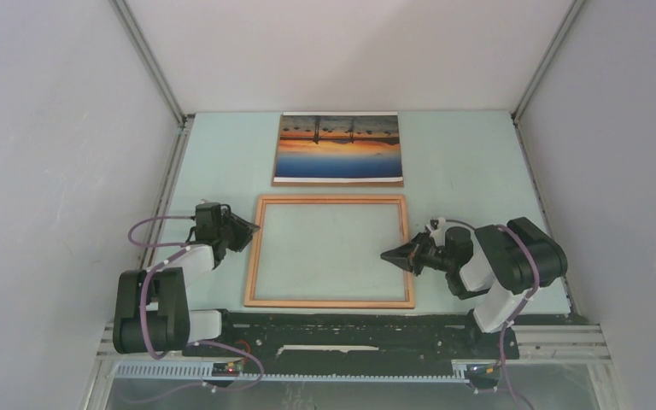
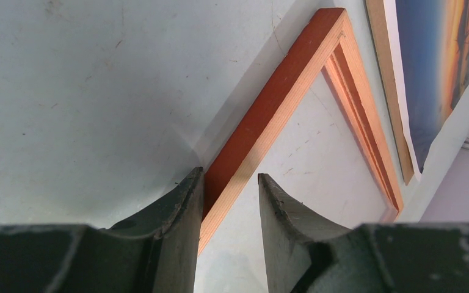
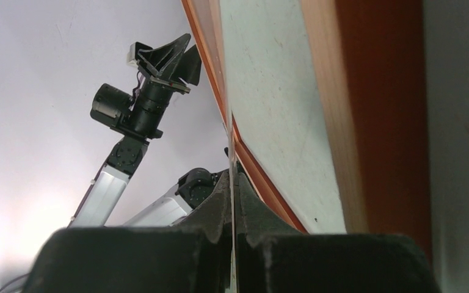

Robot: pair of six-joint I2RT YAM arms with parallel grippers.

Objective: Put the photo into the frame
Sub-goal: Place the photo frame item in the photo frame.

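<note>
The frame (image 1: 333,200) lies flat mid-table, with an orange wooden rim. The photo (image 1: 338,147), a sunset over blue water, lies face up behind it on a brown backing board (image 1: 340,183). My left gripper (image 1: 252,229) is closed on the frame's left rim. In the left wrist view the rim (image 2: 281,91) runs between the gripper's (image 2: 231,177) fingers, against the left one. My right gripper (image 1: 387,254) is at the frame's right side. In the right wrist view it (image 3: 232,174) is shut on a thin clear sheet (image 3: 227,104) seen edge-on, seemingly the pane, beside the rim (image 3: 378,110).
White enclosure walls stand on three sides, with metal rails along the table's left and right edges. The photo (image 2: 439,73) and board edge (image 2: 386,73) show at the right of the left wrist view. The left arm (image 3: 146,104) shows in the right wrist view.
</note>
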